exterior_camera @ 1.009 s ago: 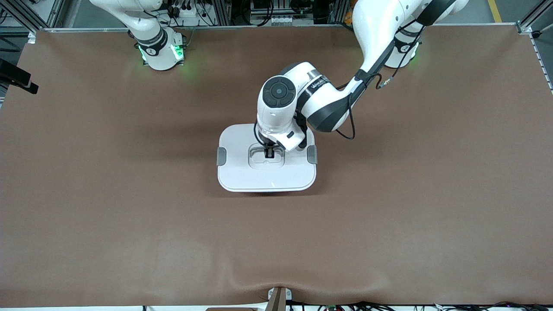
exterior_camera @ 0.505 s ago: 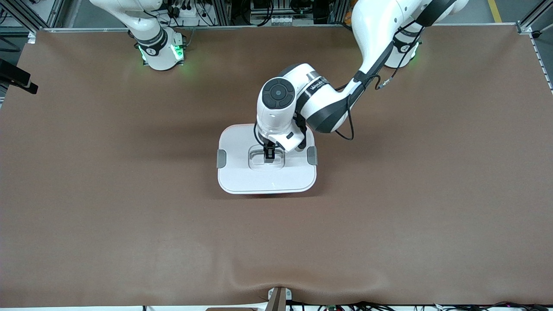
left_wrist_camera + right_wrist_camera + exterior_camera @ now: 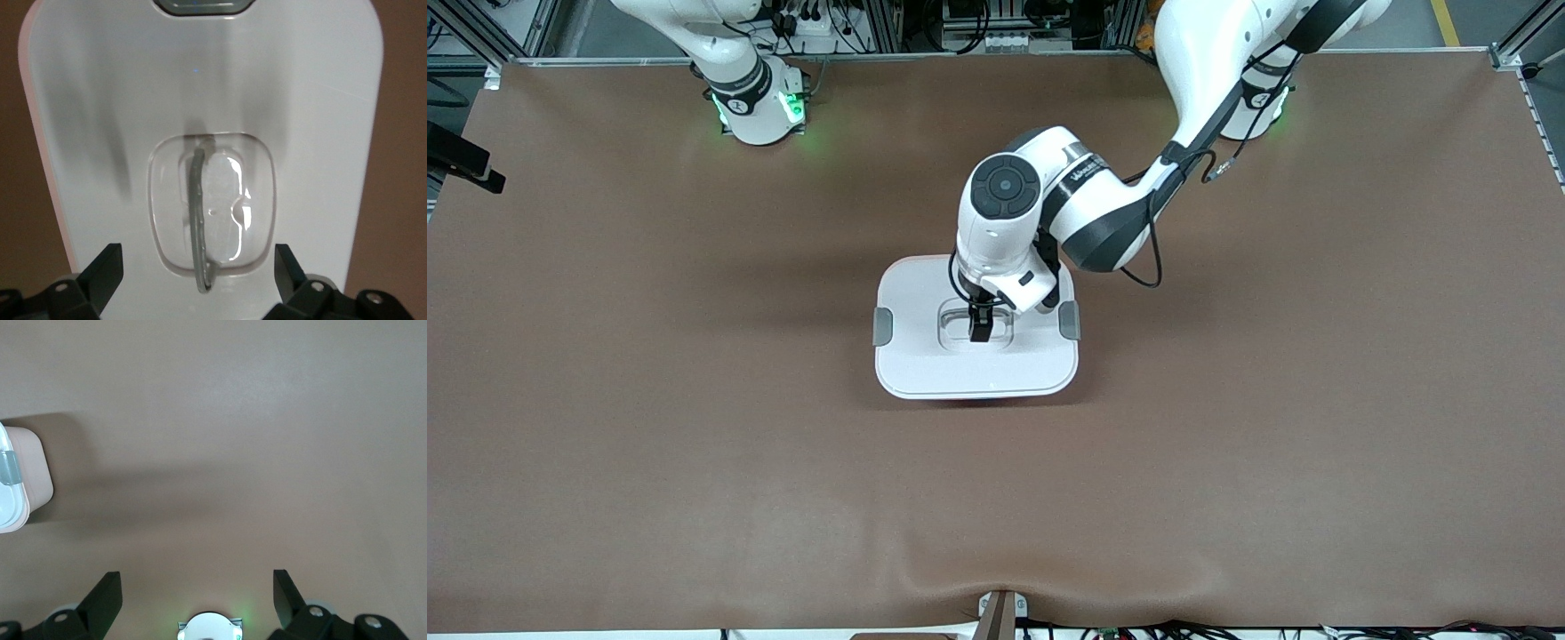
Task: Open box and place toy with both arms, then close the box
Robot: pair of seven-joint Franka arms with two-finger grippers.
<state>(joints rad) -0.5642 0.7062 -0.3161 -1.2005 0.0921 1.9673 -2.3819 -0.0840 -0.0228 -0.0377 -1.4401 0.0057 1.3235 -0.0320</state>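
Observation:
The box (image 3: 925, 356) sits mid-table with its white lid (image 3: 300, 100) on and a grey clip (image 3: 882, 324) at each side. My left gripper (image 3: 979, 327) hangs just over the lid's recessed handle (image 3: 196, 220). It is open (image 3: 198, 267), its black fingers (image 3: 107, 270) wide apart on either side of the thin grey handle and not touching it. My right gripper (image 3: 197, 587) is open and empty over bare mat near its own base (image 3: 212, 628), with a corner of the box (image 3: 23, 477) off to one side. The toy is out of view.
Brown mat (image 3: 694, 462) covers the whole table. The right arm's base (image 3: 756, 102) glows green at the table's back edge. A small grey bracket (image 3: 999, 613) juts up at the edge nearest the front camera.
My left gripper has opened and let go of the lid's handle, and its wrist has shifted slightly. The right arm has not moved.

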